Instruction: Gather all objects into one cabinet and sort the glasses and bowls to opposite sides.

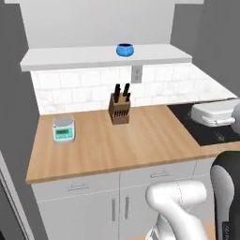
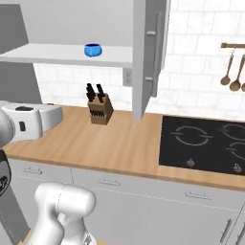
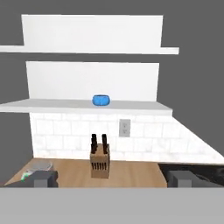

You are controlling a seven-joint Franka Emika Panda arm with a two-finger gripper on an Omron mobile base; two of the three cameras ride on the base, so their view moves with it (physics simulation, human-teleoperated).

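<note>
One of the glasses, a squat blue cup, stands alone on the white shelf board of the open cabinet. The cabinet's door hangs open to the right, and its long grey bar handle faces the stove side. My gripper is open, with its fingertips far apart and nothing between them. It hangs well back from the shelf, lower than the cup, and looks straight at the cabinet. The bowls are out of view.
A wooden knife block stands on the wooden counter below the shelf. A small kitchen scale sits to its left. A black cooktop lies to the right, with spoons hanging on the wall.
</note>
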